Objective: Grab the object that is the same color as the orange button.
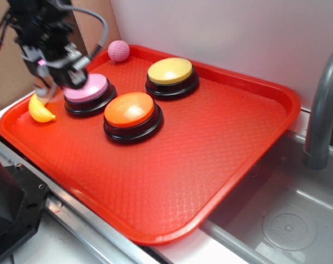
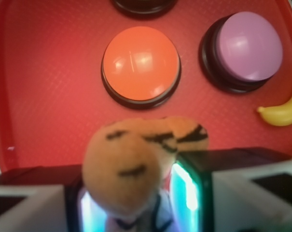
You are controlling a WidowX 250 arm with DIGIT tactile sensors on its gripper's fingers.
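While the orange button (image 1: 132, 111) sits near the middle of the red tray (image 1: 227, 148), I hold my gripper (image 1: 67, 69) above the tray's near left side, in front of that button. In the wrist view the plush tiger (image 2: 136, 162) fills the space between my fingers (image 2: 187, 188), which are clamped on it, so the toy is already in my hold, not lying on the tray. It is visible from the exterior camera, blurred between my fingers. Its long axis appears to run out from the jaws toward the orange button, with the striped, rounded end pointing forward; the lower end, down between the pads, is too blurred to read. The banana (image 1: 39, 109) lies by the tray's left edge, just beside the pink button, and the pink ball (image 1: 118, 50) rests against the far rim. The yellow button (image 1: 170, 73) stands behind the orange one. Judging by the grip, the grab looks complete; only a clean lift seems left.
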